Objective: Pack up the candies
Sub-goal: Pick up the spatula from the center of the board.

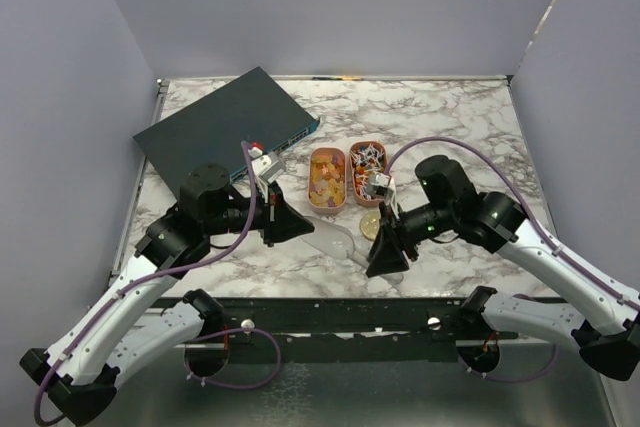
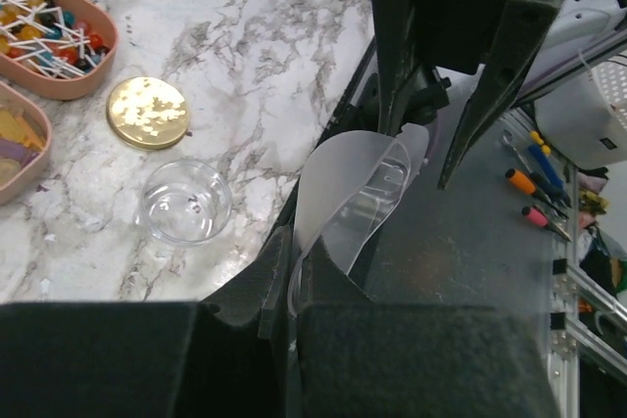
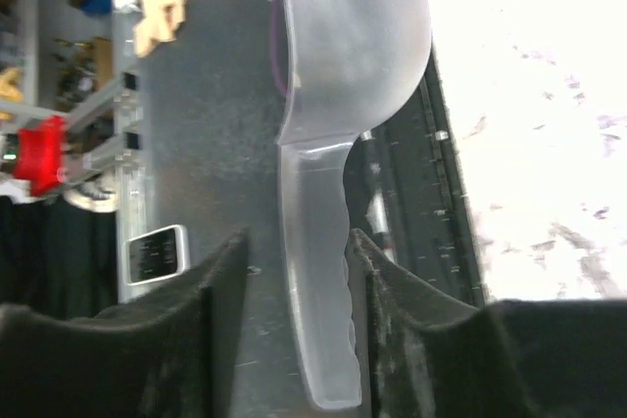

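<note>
The candies lie in two peach oval trays: orange-yellow ones (image 1: pixel 327 179) and mixed red, white and purple ones (image 1: pixel 367 161), the mixed ones also in the left wrist view (image 2: pixel 39 31). My left gripper (image 2: pixel 294 276) is shut on the rim of a translucent plastic scoop (image 2: pixel 348 198), held over the table's front edge. My right gripper (image 3: pixel 299 242) is open, its fingers on either side of the scoop's handle (image 3: pixel 318 320), which lies closer to the right finger. In the top view the left gripper (image 1: pixel 305 225) and right gripper (image 1: pixel 385 265) meet at the scoop (image 1: pixel 335 238).
A round gold lid (image 2: pixel 147 113) and a small clear empty jar (image 2: pixel 186 201) sit on the marble near the trays. A dark blue flat box (image 1: pixel 228 127) lies at the back left. The black front rail (image 1: pixel 330 312) runs under the scoop.
</note>
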{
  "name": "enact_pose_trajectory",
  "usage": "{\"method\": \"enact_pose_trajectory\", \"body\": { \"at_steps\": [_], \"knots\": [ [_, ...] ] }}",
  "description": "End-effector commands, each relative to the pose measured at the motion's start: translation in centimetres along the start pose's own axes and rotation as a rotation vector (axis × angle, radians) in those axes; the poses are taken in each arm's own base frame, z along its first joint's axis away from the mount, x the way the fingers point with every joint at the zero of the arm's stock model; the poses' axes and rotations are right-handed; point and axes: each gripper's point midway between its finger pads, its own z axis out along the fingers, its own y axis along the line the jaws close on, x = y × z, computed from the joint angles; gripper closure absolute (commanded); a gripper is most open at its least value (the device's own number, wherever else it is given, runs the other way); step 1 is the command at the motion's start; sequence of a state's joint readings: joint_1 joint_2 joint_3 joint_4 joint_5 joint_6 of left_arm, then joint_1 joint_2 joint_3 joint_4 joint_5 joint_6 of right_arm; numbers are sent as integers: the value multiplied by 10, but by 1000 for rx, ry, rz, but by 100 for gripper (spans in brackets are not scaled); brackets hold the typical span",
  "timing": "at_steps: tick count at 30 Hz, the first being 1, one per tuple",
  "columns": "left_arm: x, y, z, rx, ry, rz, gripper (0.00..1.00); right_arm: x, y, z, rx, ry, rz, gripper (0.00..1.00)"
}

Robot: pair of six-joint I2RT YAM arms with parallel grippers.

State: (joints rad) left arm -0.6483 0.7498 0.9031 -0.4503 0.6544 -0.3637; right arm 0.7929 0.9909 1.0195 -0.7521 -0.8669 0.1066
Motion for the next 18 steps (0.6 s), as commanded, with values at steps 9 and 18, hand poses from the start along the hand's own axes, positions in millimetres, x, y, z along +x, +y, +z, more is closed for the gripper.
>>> {"method": "enact_pose_trajectory", "body": {
  "at_steps": [9,18],
  "knots": [
    [-4,46,7,-237,-66,-125,100,-42,-35,-32,348,-162,-197,27],
    [-2,55,15,-277,-72,-267,100,-67,-64,-32,464,-212,-481,25]
  ]
}}
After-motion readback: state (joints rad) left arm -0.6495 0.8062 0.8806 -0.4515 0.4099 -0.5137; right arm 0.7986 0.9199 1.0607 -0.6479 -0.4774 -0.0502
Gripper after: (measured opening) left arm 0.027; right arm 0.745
